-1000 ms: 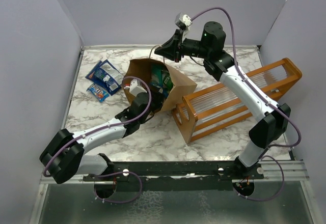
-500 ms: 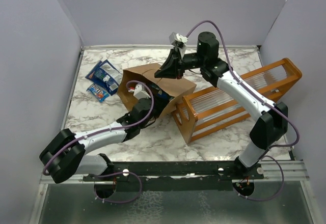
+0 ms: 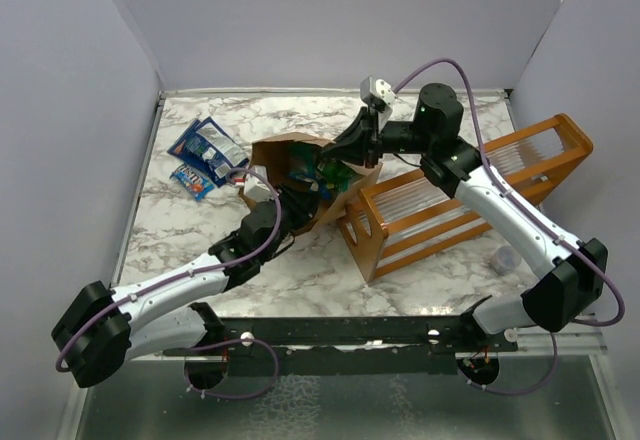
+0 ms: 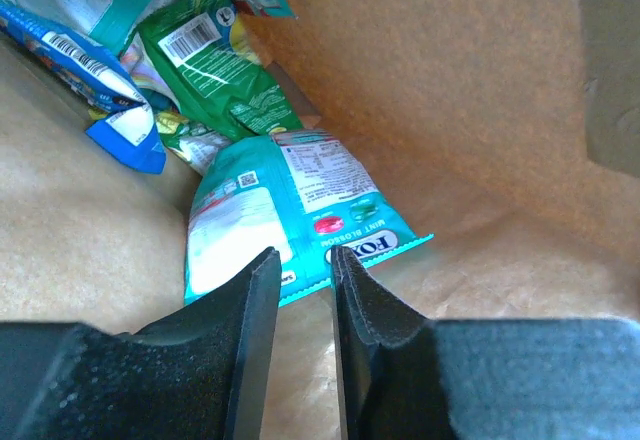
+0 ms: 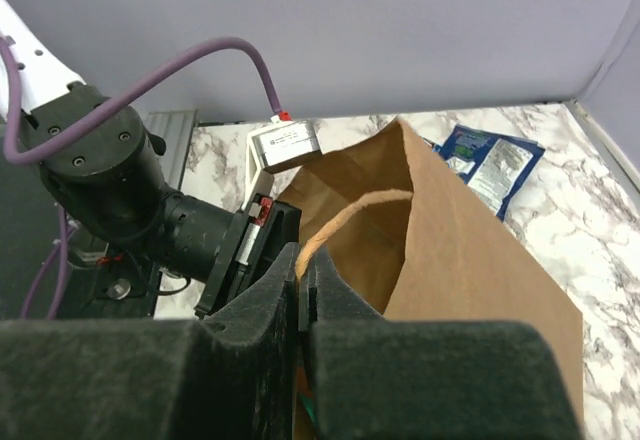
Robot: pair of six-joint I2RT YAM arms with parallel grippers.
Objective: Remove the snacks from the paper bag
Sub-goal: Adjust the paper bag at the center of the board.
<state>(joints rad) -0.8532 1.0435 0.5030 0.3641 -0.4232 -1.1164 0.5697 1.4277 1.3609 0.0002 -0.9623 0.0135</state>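
Paper bag (image 3: 350, 188) at the centre of the overhead frame, tipped on the marble table (image 3: 300, 260), just beside the left end of the orange rack (image 3: 470, 195). Long axis running lower left to upper right, mouth toward the lower left, closed bottom toward the rack.

Inside, from the left wrist view: teal packet (image 4: 290, 210) flat at mid-frame, printed back up, long axis up the frame with a slight lean, one short sealed edge toward the fingertips. Green packet (image 4: 215, 60) above it, slanting from upper left to lower right. Blue-and-white packet (image 4: 95, 70) at the left edge, cut off by the frame. More snacks (image 3: 205, 155) out on the table at upper left, right beside the bag.

From above, packets in the mouth mostly covered by both grippers and hard to tell apart.

Left arm stretched low from the lower left, left gripper (image 4: 303, 257) inside the bag, jaws a narrow gap apart, gripping nothing. Tips right at the teal packet's near edge; touching or not, unclear.

Right arm arched over the rack from the lower right, right gripper (image 5: 301, 265) clamped tight on the bag's twisted handle (image 5: 350, 210).
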